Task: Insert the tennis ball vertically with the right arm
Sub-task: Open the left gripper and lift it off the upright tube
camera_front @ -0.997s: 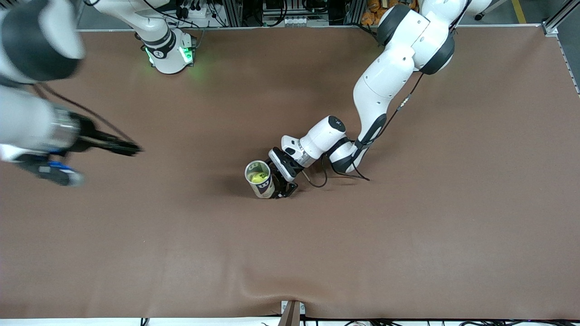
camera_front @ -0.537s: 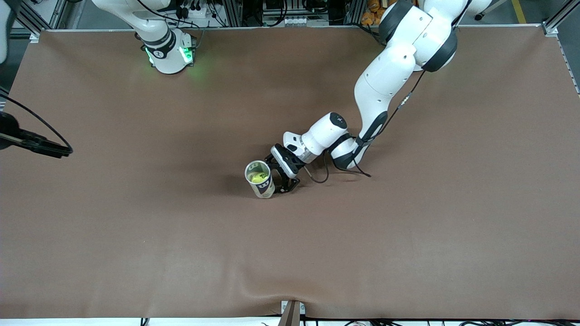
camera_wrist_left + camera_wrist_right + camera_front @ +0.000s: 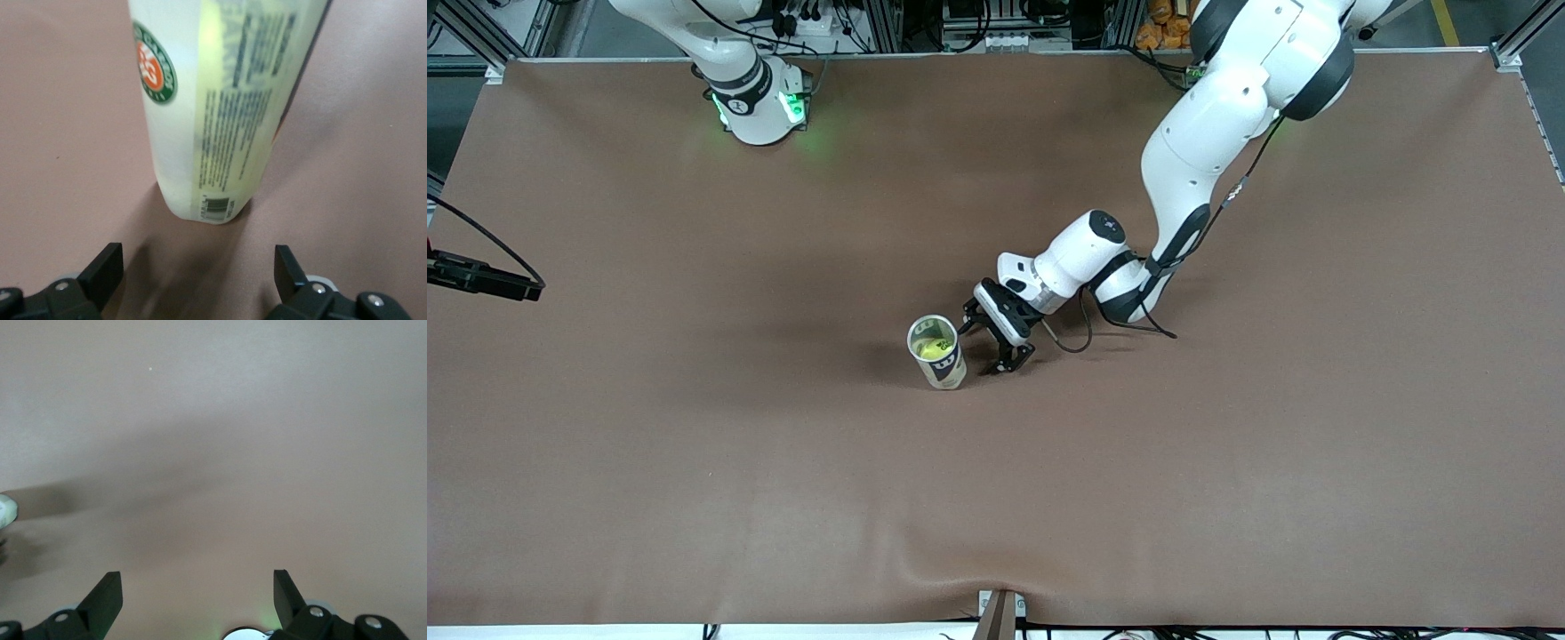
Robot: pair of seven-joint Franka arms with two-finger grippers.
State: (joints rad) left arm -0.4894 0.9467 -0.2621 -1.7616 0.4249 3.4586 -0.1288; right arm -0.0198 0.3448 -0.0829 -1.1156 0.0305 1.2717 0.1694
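A tall clear tennis-ball can (image 3: 940, 357) stands upright in the middle of the brown table, mouth open. A yellow tennis ball (image 3: 934, 349) lies inside it. My left gripper (image 3: 987, 344) sits low beside the can, toward the left arm's end, open and apart from it. In the left wrist view the can's printed wall (image 3: 213, 100) stands a short way ahead of that open left gripper (image 3: 198, 257), with bare table between the fingers. My right gripper (image 3: 198, 581) is open over bare table with nothing in it. Only a black piece of the right arm (image 3: 482, 277) shows at the front view's edge.
The right arm's base (image 3: 760, 107) glows green at the table's edge farthest from the front camera. A metal bracket (image 3: 1000, 615) sits at the edge nearest that camera. The brown table cover (image 3: 1227, 462) has a slight ridge near that bracket.
The right arm has swung away toward its own end of the table and nearly out of the front view. The left gripper has backed off the can, which stays upright.
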